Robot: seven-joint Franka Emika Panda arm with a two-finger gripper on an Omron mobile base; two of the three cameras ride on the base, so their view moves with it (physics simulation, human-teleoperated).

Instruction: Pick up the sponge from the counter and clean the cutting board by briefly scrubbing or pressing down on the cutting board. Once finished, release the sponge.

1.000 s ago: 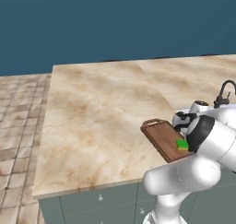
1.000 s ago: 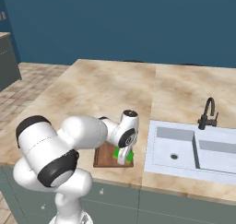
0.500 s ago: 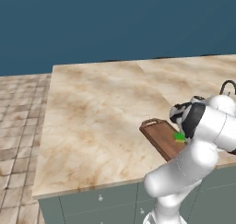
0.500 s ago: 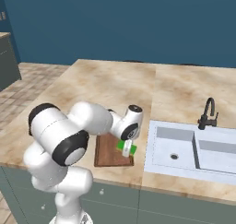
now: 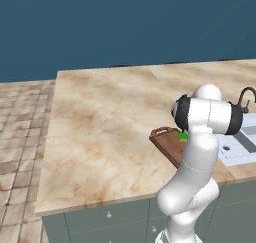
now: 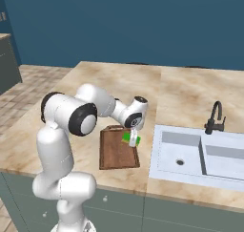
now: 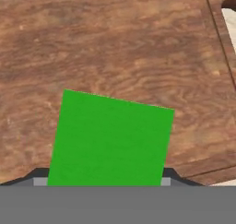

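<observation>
The sponge [image 7: 109, 140] sits between the fingers of the gripper [image 6: 134, 139], directly over the cutting board [image 6: 116, 152]. In the hand view its bright green face covers the lower middle, with the board's reddish-brown grain spread behind it above and on both sides, so the hand is pointed straight down at the wood. That fits the scrubbing step: the sponge is carried with a broad face toward the board so that a push downward presses a flat surface against it.

The fingers look clamped on the sponge. In the right base view the green block hangs at the tip of the hand just above the board, near the board's far right part, and the 2 dark finger tips flank it at the bottom of the hand view. Whether the sponge is pressed onto the wood or held slightly off it cannot be told from these views.

The board lies flat on the counter [image 5: 105, 112] near the front edge, just beside the sink [image 6: 200, 152], with its handle loop [image 5: 159, 132] at the far short end. In the left base view the arm's elbow hides the right part of the board, and a sliver of green shows beside it.

Judging by this, pickup is done and the cleaning contact is in hand; releasing the sponge is not yet done.
</observation>
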